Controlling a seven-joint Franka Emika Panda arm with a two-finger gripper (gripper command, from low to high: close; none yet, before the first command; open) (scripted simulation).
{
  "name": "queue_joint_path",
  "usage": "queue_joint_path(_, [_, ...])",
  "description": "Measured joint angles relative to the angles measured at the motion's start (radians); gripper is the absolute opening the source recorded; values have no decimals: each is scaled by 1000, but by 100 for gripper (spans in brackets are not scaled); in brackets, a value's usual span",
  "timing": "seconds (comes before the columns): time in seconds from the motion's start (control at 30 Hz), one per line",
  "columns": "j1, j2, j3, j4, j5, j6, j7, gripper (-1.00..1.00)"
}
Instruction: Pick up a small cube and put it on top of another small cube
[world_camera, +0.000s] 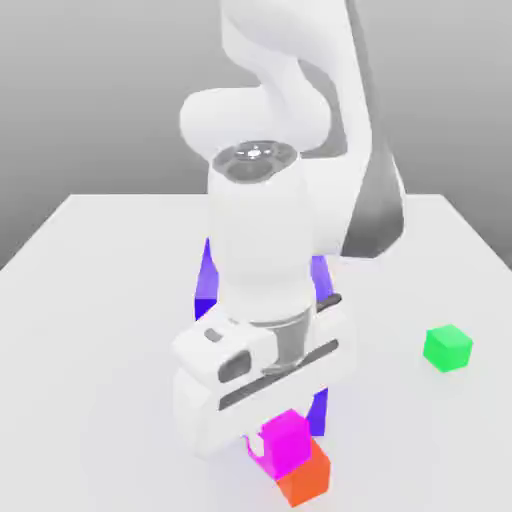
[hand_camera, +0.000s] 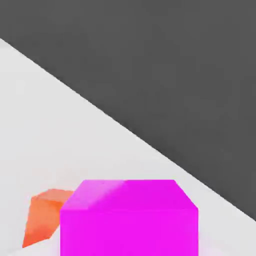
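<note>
1. Grey backdrop and a pale white table (world_camera: 90, 300) make up the exterior view. My arm reaches down toward the near edge of the table, and my fingers (world_camera: 268, 450) are shut tight on the pink cube (world_camera: 287, 440).
2. Same view: the pink cube sits just above the orange cube (world_camera: 306, 474), offset a little toward the exterior view's left. I cannot tell whether the two faces touch or a thin gap remains.
3. Same view: a big blue block (world_camera: 208, 280) stands behind my hand, mostly hidden by it, and a green cube (world_camera: 447, 348) lies well apart on the exterior view's right.
4. My judgement of progress: the pick-up is done and the carry is nearly over. What is left is to centre the pink cube over the orange one, set it down, release and withdraw.
5. Hand view: white table (hand_camera: 60, 125) against a dark grey background. The pink cube (hand_camera: 129, 220) looms close, held between my fingers, with the orange cube (hand_camera: 45, 215) peeking out beside and beyond it, so the alignment looks unfinished.
6. Writing: I see no brand, label or lettering on the cubes, the table or my arm in either view.
</note>
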Motion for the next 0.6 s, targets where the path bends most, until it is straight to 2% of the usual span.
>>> queue_joint_path(0.3, [427,-184,216,-219,-66,9,-296,-100])
queue_joint_path(0.37, [495,-157,251,-263,-140,60,-332,-100])
queue_joint_path(0.47, [545,-57,210,-277,-248,162,-293,-100])
queue_joint_path(0.5, [549,-27,193,-277,-276,191,-276,100])
queue_joint_path(0.6, [549,-27,193,-277,-276,191,-276,100])
